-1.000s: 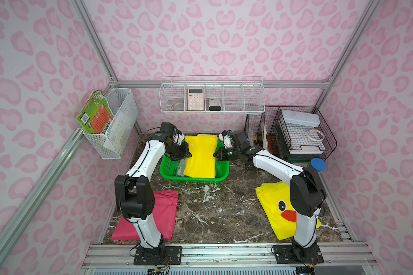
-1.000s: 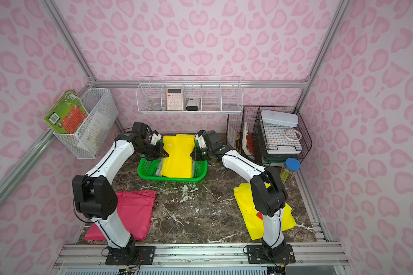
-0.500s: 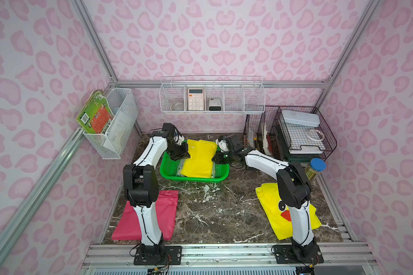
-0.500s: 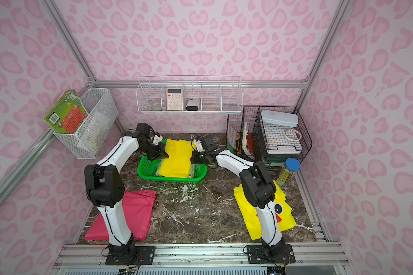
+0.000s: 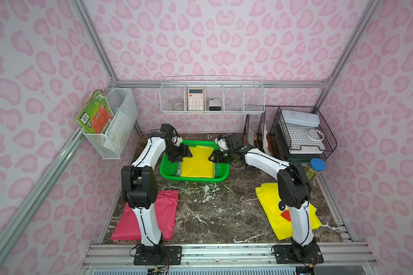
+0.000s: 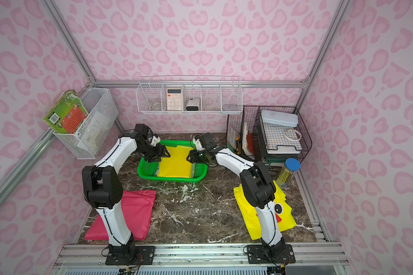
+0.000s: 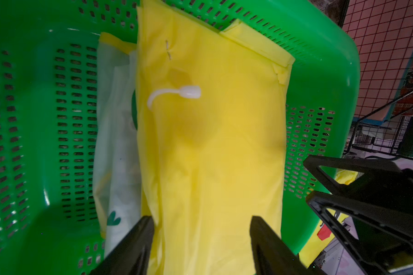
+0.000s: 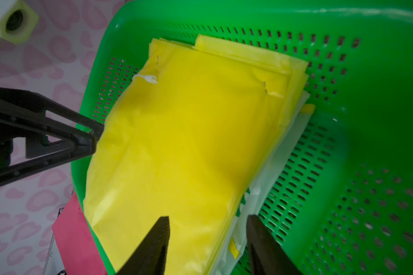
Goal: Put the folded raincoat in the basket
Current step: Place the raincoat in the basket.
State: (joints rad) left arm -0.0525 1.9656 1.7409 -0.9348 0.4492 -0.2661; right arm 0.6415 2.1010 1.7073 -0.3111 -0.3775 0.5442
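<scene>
Jaws stand apart on both sides, holding nothing: the left jaws straddle the folded yellow raincoat [image 7: 212,142], the right jaws its edge from the opposite side. Both arms stretch to the back of the counter [image 5: 224,207], wrists bent inward over the green basket [image 5: 193,179], where the raincoat lies flat. A pale sheet [image 7: 115,142] beneath is mostly covered; whether the jaws touch the raincoat cannot be told.

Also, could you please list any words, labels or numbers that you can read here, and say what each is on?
No text here reads clearly.
Cover print and barcode on the green book: too blurred to read.
Key markings on the calculator: too small to read.
</scene>
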